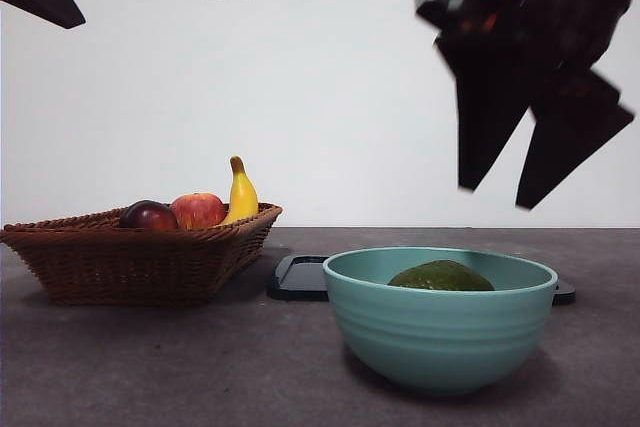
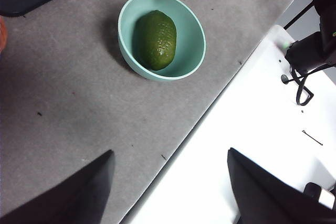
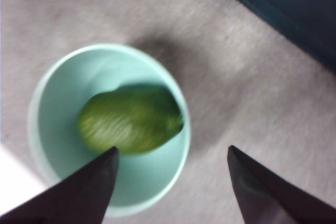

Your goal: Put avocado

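The avocado [image 1: 441,276] lies in the bowl [image 1: 440,332], and the right gripper [image 1: 520,192], jaws apart and empty above it, could reach the avocado if it dips.

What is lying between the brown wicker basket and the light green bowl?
In the front view, a flat black tray lies behind the gap between the woven brown basket and the pale green bowl.

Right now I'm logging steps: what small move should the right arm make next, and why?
Probably lower the right gripper toward the avocado. The avocado still lies inside the teal bowl, and the jaws are open, empty and above it, so the avocado seems yet to be picked up and placed.
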